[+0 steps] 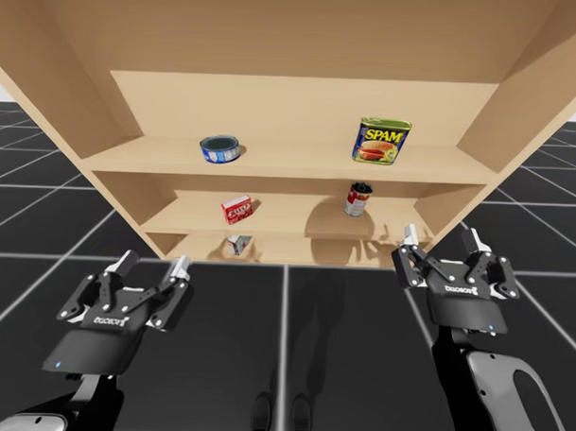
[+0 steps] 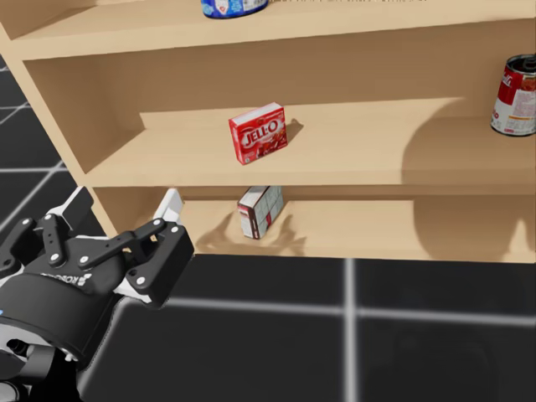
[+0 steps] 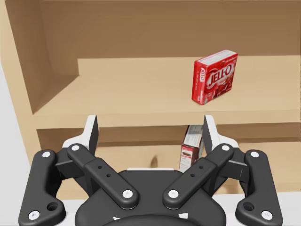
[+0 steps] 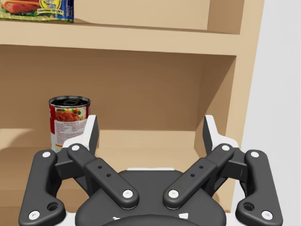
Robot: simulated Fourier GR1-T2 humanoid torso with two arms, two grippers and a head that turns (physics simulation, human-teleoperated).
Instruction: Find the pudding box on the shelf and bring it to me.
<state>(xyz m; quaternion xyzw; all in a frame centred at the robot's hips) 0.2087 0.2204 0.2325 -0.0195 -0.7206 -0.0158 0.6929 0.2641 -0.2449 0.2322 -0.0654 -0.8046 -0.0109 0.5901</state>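
Nothing fetched yet: left gripper and right gripper both gape empty, near side of the shelf; white-and-brown box, likely the pudding, sits bottom level, left, below the red box; reach, grasp and return all remain.

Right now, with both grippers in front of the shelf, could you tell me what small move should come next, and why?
I would probably ease my left gripper lower and forward toward the white and brown box on the bottom shelf. That gripper is open and empty, the box stands ahead of it, and it looks more like pudding than the red box above.
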